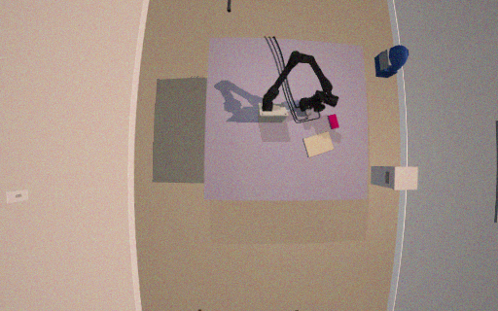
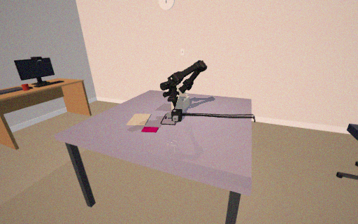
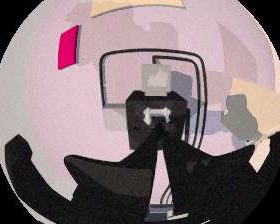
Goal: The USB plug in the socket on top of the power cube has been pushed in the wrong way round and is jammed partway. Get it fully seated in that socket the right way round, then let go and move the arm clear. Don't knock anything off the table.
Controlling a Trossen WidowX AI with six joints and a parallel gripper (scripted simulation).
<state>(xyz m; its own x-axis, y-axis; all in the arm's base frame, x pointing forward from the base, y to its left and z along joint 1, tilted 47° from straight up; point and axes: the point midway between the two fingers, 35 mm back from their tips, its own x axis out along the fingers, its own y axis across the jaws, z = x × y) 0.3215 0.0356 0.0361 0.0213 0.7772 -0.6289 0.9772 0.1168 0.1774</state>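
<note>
The power cube (image 2: 177, 115) (image 3: 137, 120) is a black box standing on the table. A pale grey block is at its far side in the wrist view (image 3: 156, 80). My gripper (image 2: 175, 107) (image 3: 159, 135) points down at the top of the cube, with its fingertips close together. By their small gap it is shut on the USB plug, of which hardly anything shows between the dark fingers. A small whitish shape (image 3: 157, 115) shows on the cube's top just beyond the fingertips. The socket, the plug's depth and which way round it is are hidden or too small to tell.
Thin black cables (image 1: 284, 80) (image 2: 218, 115) (image 3: 203, 85) loop around the cube and run to the table's edge. A magenta block (image 1: 333, 121) (image 2: 149, 129) (image 3: 68, 47) and a cream flat pad (image 1: 318, 145) (image 2: 139, 120) lie near the cube. The arm's pale base (image 1: 274, 113) stands beside them.
</note>
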